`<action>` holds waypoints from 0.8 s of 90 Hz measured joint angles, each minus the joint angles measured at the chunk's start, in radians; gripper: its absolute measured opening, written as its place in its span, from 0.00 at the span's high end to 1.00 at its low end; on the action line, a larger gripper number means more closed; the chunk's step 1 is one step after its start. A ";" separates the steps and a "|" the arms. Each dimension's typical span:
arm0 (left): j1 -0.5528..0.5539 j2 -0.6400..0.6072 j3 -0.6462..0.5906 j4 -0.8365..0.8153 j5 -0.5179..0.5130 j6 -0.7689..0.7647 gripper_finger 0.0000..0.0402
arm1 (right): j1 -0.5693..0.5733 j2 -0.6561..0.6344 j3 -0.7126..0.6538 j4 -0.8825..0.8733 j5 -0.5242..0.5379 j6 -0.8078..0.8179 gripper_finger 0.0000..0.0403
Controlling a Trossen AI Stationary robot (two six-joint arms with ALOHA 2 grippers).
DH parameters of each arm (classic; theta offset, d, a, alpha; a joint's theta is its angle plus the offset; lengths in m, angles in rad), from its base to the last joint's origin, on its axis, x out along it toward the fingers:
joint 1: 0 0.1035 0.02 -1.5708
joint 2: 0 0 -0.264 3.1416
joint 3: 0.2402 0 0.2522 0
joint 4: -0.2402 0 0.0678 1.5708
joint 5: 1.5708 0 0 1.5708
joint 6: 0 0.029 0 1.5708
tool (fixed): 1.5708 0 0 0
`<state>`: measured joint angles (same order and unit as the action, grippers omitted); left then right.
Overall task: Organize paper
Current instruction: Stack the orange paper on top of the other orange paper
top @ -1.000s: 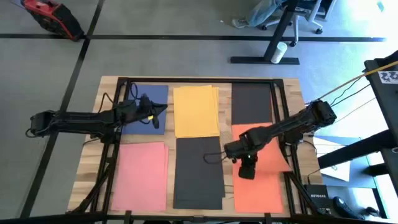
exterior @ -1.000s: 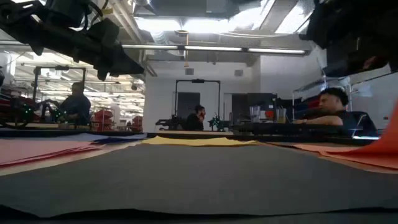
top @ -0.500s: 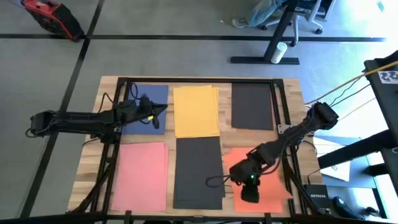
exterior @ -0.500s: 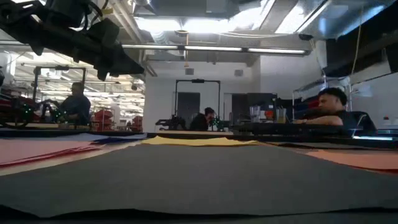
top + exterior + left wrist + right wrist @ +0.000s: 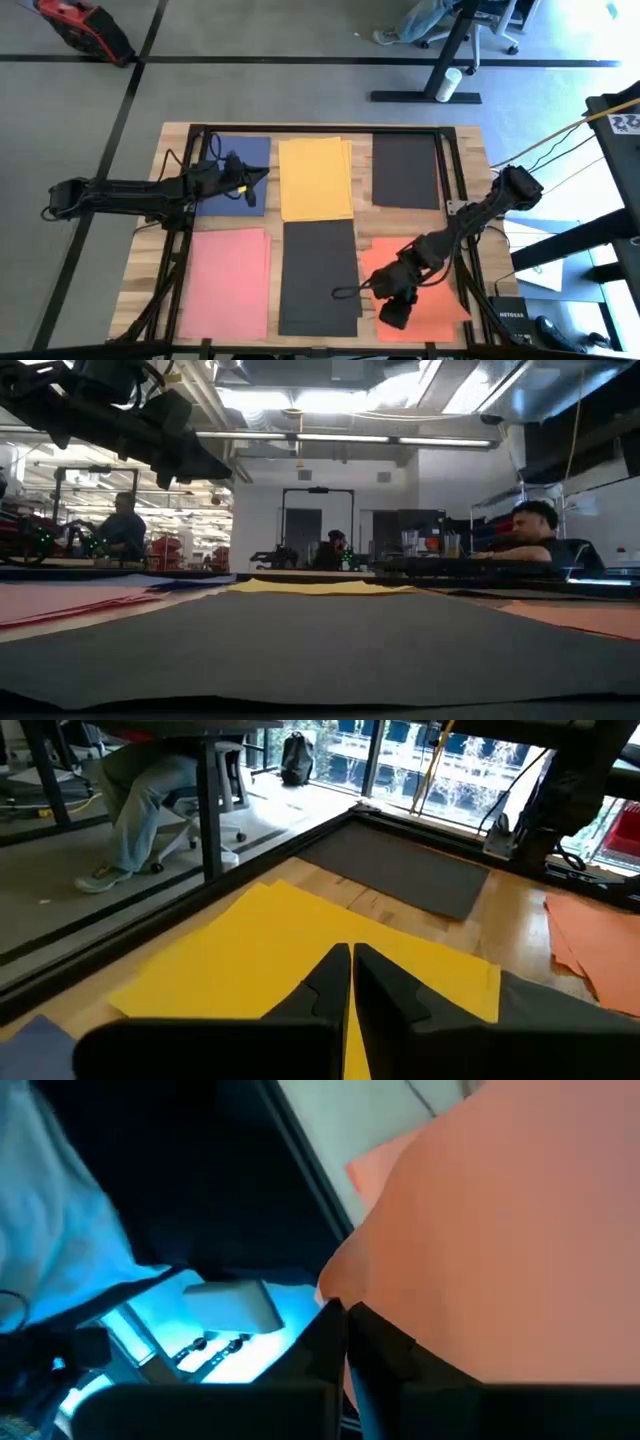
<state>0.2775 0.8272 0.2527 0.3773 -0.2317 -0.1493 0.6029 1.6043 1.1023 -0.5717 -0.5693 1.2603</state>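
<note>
right claw (image 5: 392, 315) sits low over the orange paper (image 5: 435, 305) at the bench's (image 5: 170, 135) near right corner, fingers together with the orange sheet against them in its wrist view. black paper (image 5: 318, 275) lies just to its left, pink (image 5: 227, 282) beyond that. left claw (image 5: 258, 178), fingers together on nothing, hangs over the blue sheet (image 5: 240, 152), yellow paper (image 5: 314, 178) just ahead of it, dark sheet (image 5: 405, 170) past that.

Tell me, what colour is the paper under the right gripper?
Orange paper, clearest in the high view.
</note>
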 joint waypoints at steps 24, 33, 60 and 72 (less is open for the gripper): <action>0.000 0.000 0.000 -0.001 0.000 0.000 1.00 | 0.000 0.016 -0.001 -0.003 -0.026 0.041 0.79; 0.000 0.000 0.000 -0.002 0.000 0.000 1.00 | 0.000 0.017 -0.001 -0.004 -0.028 0.042 0.64; 0.000 0.000 0.000 -0.002 0.000 0.000 1.00 | -0.039 0.017 -0.001 -0.088 0.127 -0.206 0.72; 0.000 0.000 0.000 -0.001 0.000 0.000 1.00 | -0.116 0.017 -0.001 -0.166 0.303 -0.381 0.96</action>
<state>0.2777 0.8274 0.2527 0.3759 -0.2317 -0.1490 0.4867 1.6215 1.1015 -0.7375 -0.2666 0.8797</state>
